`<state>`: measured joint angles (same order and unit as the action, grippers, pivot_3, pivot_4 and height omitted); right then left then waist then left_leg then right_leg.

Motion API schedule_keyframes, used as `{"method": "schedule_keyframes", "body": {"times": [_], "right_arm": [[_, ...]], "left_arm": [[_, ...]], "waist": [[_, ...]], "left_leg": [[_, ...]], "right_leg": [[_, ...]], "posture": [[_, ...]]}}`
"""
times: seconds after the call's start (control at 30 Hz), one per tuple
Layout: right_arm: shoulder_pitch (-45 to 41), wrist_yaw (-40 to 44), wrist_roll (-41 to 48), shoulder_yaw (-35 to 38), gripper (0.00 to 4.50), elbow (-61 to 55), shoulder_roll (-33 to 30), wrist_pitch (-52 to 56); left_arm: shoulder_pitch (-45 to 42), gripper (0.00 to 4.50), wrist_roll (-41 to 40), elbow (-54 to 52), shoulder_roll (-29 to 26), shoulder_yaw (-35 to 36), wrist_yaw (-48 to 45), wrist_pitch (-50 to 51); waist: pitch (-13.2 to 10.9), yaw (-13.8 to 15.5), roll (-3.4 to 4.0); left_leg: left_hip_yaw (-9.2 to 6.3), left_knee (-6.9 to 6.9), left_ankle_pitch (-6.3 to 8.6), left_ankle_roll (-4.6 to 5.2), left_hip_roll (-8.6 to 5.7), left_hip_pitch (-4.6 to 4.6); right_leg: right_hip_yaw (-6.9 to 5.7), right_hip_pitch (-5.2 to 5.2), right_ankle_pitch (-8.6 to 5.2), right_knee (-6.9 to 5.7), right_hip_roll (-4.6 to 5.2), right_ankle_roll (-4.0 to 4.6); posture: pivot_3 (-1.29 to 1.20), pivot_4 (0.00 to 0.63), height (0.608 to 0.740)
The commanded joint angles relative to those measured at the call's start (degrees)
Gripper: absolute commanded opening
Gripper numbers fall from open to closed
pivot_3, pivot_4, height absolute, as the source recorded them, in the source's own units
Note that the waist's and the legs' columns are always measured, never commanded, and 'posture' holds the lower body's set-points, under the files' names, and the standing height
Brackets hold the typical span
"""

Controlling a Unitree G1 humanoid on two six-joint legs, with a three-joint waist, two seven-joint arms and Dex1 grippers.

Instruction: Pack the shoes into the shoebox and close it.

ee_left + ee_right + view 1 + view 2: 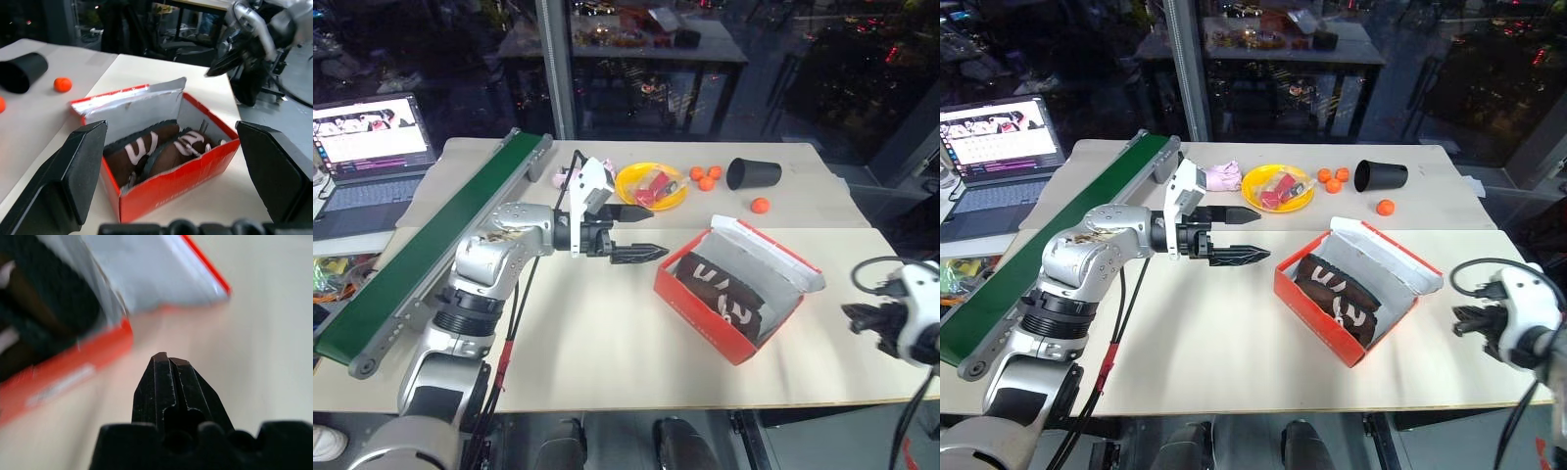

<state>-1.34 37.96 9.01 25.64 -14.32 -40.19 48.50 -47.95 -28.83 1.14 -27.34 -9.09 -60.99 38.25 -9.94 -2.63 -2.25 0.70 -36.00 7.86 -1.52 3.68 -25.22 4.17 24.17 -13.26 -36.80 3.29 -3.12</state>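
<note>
Around my work: yellow bowl [1278, 186] w/ red bits, small orange balls [1333, 179], black cup [1380, 175] on its side, pink soft bundle [1224, 175], green conveyor [431, 250] along table [1234, 343] edge, laptop [994, 162] beyond it. Nothing lies btwn my left gripper [1252, 235] and the shoebox [1351, 294].

Shoebox is red-orange cardboard, white inside, lid raised at the far side. Both dark brown shoes [156, 152], white laces, sit inside side by side.

Left gripper spread wide, empty, just left of box. Right gripper [168, 362] clenched on nothing, off box's right side.
</note>
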Motion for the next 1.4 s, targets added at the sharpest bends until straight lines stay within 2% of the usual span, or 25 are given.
{"method": "schedule_keyframes", "body": {"times": [0.03,0.4,0.57,0.9,1.13,1.27,1.4], "right_arm": [[-2.4,-3.6,-3.6,-3.1,0.05,7.6,-0.5,-11.4],[-10.2,-5.8,-3.2,-7.4,0.05,18.2,0.3,-21.6],[-12.3,-5.5,-0.6,-8.4,0.05,21.6,4.0,-23.5],[-10.6,-5.6,4.0,-13.0,0.05,13.8,11.0,-15.7],[-10.6,-6.7,7.1,-18.6,0.05,4.2,17.2,-8.4],[-6.6,-6.9,9.0,-16.9,0.05,3.4,17.4,-5.6],[-4.4,-8.7,8.8,-14.6,0.05,7.4,17.2,-7.0]], "left_arm": [[-1.2,4.5,0.6,-1.6,-1.3,1.1,0.2,0.1],[-0.8,4.5,0.5,-3.5,-3.5,2.4,1.5,1.4],[-1.8,4.5,1.1,-3.0,-3.7,2.4,1.8,0.9],[-1.9,4.5,2.0,-2.7,-4.4,2.6,2.1,0.7],[-2.3,4.5,3.1,-1.5,-4.3,2.1,2.0,-0.5],[-2.7,4.5,3.5,-0.8,-3.9,2.0,1.6,-1.1],[-3.2,4.5,4.0,0.1,-3.6,1.9,1.2,-1.7]], "waist": [[0.0,0.1,0.01],[0.0,0.1,0.03],[0.0,0.0,0.03],[0.0,-0.3,0.03],[0.0,-0.9,0.03],[0.0,-0.3,0.03],[0.0,0.6,0.03]], "left_leg": [[0.0,0.02,0.0,0.0,-0.01,-0.01],[-0.01,0.07,0.01,0.01,-0.02,-0.05],[-0.01,0.08,0.01,0.02,-0.01,-0.05],[-0.02,0.08,0.01,0.01,0.06,0.02],[-0.03,0.08,0.01,0.01,0.12,0.02],[-0.03,0.09,0.01,0.01,0.1,0.0],[-0.01,0.08,0.01,0.01,0.06,-0.09]], "right_leg": [[0.0,0.0,-0.01,0.0,0.0,0.0],[-0.01,0.02,-0.03,0.02,0.0,-0.03],[0.0,0.03,-0.03,0.02,-0.02,-0.03],[0.0,0.0,-0.02,-0.03,-0.09,-0.01],[0.0,0.02,-0.01,-0.06,-0.13,0.01],[-0.01,0.03,-0.02,-0.07,-0.11,0.02],[-0.03,0.06,-0.03,0.0,-0.06,0.03]], "posture": [[0.0,0.15,0.74],[0.0,0.15,0.74],[0.0,0.15,0.74],[0.0,0.15,0.74],[0.0,0.15,0.74],[0.0,0.15,0.74],[0.0,0.15,0.74]]}}
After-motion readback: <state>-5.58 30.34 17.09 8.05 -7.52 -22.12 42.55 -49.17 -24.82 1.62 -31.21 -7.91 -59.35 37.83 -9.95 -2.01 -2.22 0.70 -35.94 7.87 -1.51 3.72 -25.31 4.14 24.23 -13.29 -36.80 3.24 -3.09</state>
